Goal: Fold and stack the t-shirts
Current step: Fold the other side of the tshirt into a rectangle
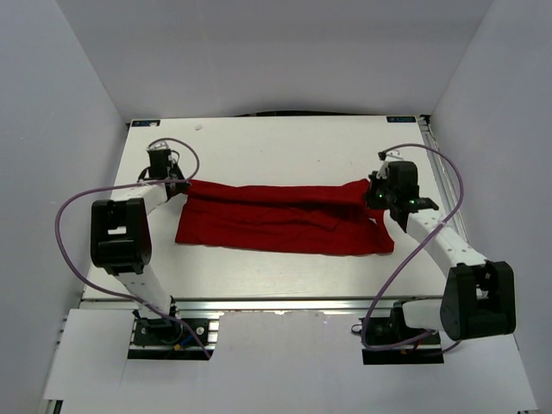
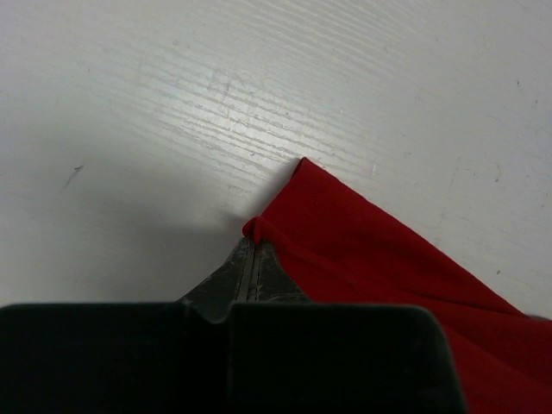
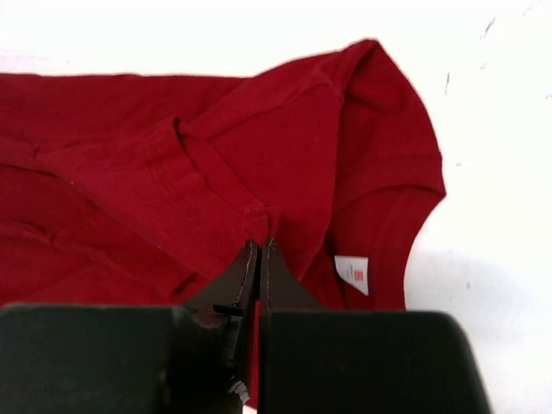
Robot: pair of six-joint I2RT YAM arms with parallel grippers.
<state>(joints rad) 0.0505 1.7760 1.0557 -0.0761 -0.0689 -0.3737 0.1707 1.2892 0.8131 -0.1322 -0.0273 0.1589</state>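
Observation:
A bright red t-shirt (image 1: 285, 220) lies folded lengthwise as a wide band across the middle of the white table (image 1: 276, 142). My left gripper (image 1: 176, 184) is shut on the t-shirt's far left corner (image 2: 297, 216); the wrist view shows a small pinch of red cloth at the fingertips (image 2: 252, 237). My right gripper (image 1: 373, 194) is shut on the t-shirt's far right end, with bunched fabric (image 3: 259, 194) pinched at its tips (image 3: 260, 237). A white label (image 3: 351, 274) shows inside the collar near the right gripper.
Grey walls enclose the table on three sides. A metal rail (image 1: 444, 185) runs along the right edge. Both arm bases (image 1: 164, 332) sit at the near edge, with purple cables (image 1: 69, 233) looping beside each arm.

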